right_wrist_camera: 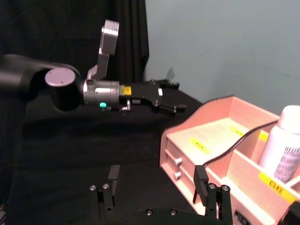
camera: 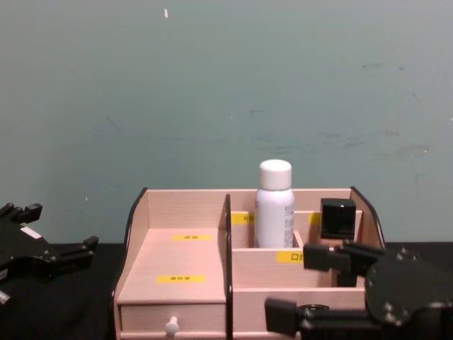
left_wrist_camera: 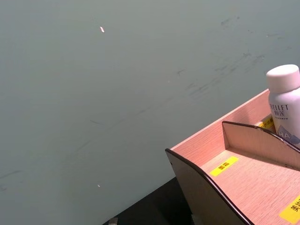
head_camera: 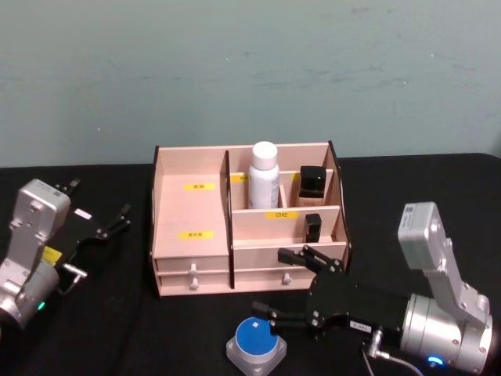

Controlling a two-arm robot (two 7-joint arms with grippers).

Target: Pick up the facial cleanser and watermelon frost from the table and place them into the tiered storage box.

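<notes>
The box (head_camera: pixel 176 211) sits mid-tabletop (head_camera: pixel 117 313), its stepped tiers open toward the robot for easy drops. To its left, the left end effector (head_camera: pixel 98 202) hangs idle with jaws apart. A white bottle (head_camera: pixel 264 176), likely the cleanser, already stands in a rear compartment. In front lies a blue-lidded jar (head_camera: pixel 256 341), probably the frost. The right end effector (head_camera: pixel 270 280) is just beside it, jaws apart, seemingly lining up a grasp.
</notes>
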